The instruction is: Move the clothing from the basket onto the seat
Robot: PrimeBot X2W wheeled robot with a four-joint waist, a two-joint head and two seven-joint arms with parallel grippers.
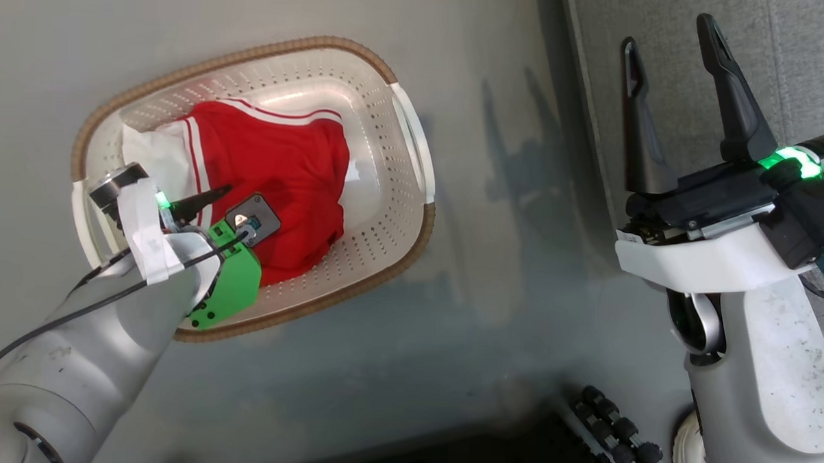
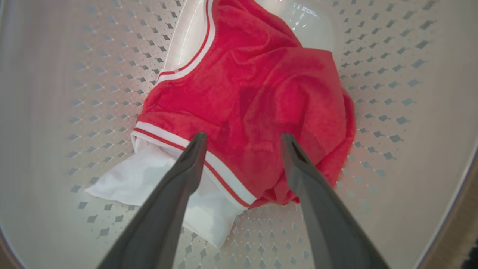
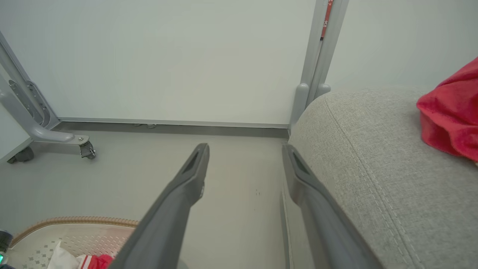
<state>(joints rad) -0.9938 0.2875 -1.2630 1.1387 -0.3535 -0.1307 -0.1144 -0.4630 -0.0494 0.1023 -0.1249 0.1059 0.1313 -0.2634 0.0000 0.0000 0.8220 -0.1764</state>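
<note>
**A:** The left jaws are spread wide, tips hanging right over the bright red soft sports garment with white trim stripes [image 2: 254,93]. Nothing's pinched between them, and I can't tell if they're actually touching cloth. That garment lies crumpled in the bottom of the oval cream-white perforated plastic basket with the brown woven-look rim [image 1: 383,258], a white fabric panel [image 2: 149,179] poking out from under it.

**B:** And the right jaws?

**A:** Also wide, holding nothing, up in the air beside the big grey fabric-upholstered seat cushion [image 3: 373,157]. There's a second bright red soft garment [image 3: 448,116] lying on that seat (just a corner of it pokes into the right wrist view, so no details from me).

**B:** So halfway?

**A:** That's my read: one on the seat, one left to grab. The remaining one's bunched and floppy, with folds and a striped hem near the tips.
</note>
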